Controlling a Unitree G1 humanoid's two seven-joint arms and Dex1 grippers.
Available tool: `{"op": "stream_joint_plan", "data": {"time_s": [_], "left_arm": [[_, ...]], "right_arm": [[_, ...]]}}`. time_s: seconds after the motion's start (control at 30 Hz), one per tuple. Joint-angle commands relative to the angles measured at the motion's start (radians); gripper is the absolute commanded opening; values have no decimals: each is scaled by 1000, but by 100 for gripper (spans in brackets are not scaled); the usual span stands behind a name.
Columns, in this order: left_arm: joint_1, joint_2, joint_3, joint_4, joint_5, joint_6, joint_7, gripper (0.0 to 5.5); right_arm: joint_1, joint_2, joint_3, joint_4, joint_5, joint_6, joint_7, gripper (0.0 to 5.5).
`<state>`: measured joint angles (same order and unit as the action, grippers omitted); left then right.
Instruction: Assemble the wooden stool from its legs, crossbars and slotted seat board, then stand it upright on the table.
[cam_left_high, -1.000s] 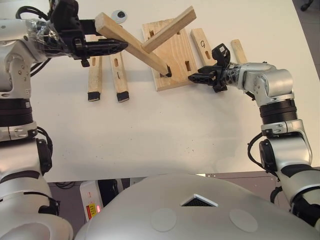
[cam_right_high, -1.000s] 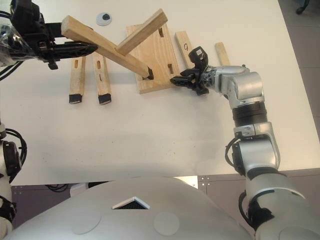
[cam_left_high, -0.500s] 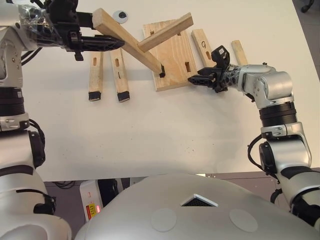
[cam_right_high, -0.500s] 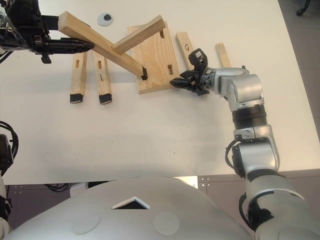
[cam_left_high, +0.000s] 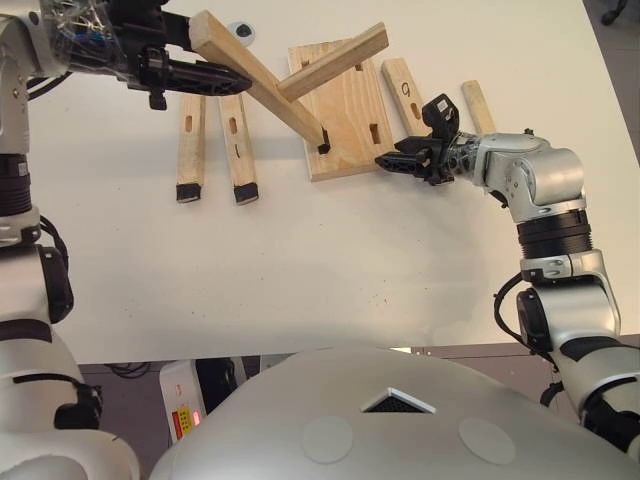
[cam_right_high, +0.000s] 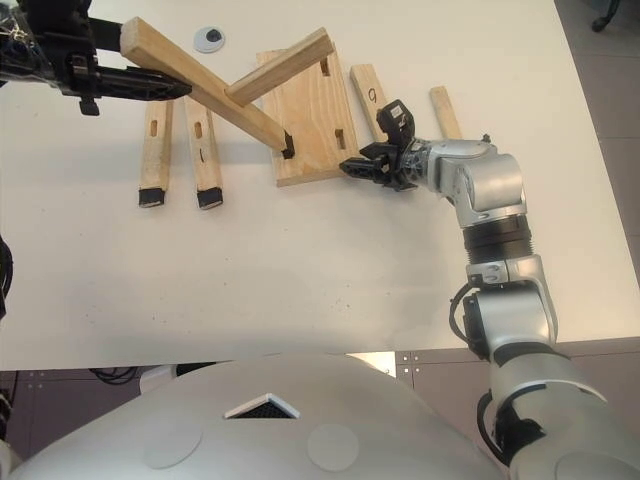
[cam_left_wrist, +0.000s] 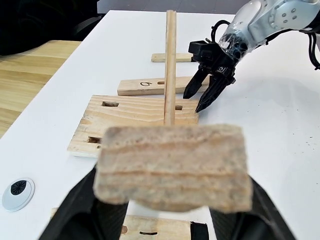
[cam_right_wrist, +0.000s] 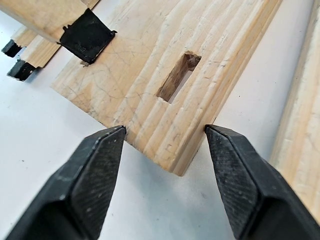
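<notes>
My left gripper (cam_left_high: 205, 76) is shut on the upper part of a wooden leg (cam_left_high: 268, 92), held high at the back left. The leg slants down, and its black-capped foot rests on the slotted seat board (cam_left_high: 350, 115), which lies flat. A crossbar (cam_left_high: 335, 62) sticks out of the leg's middle, up and to the right. In the left wrist view the leg's end (cam_left_wrist: 172, 167) sits between the fingers. My right gripper (cam_left_high: 396, 160) is open at the board's near right corner (cam_right_wrist: 170, 150), one finger (cam_right_wrist: 95, 165) at each edge.
Two loose legs (cam_left_high: 188, 150) (cam_left_high: 238, 150) lie side by side left of the board. Right of the board lie another leg (cam_left_high: 405, 88) and a short crossbar (cam_left_high: 477, 103). A small round disc (cam_left_high: 240, 32) sits at the back. The table's near half is bare.
My left gripper has turned a little, so the held leg stands steeper and its foot has slid slightly left on the board. The right gripper has barely moved.
</notes>
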<state>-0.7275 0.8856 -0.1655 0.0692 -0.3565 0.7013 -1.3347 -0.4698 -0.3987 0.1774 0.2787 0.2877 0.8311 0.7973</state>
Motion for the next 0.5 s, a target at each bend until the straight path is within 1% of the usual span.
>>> {"op": "stream_joint_plan", "data": {"time_s": [0.03,0.3,0.5], "left_arm": [[36,7,8,-21,0,62,40,200],[17,18,41,-16,-27,58,26,200],[6,35,35,4,3,-14,0,200]], "right_arm": [[29,31,24,12,-3,21,-7,291],[37,36,28,11,2,17,-18,291],[49,39,28,2,10,19,-28,291]]}}
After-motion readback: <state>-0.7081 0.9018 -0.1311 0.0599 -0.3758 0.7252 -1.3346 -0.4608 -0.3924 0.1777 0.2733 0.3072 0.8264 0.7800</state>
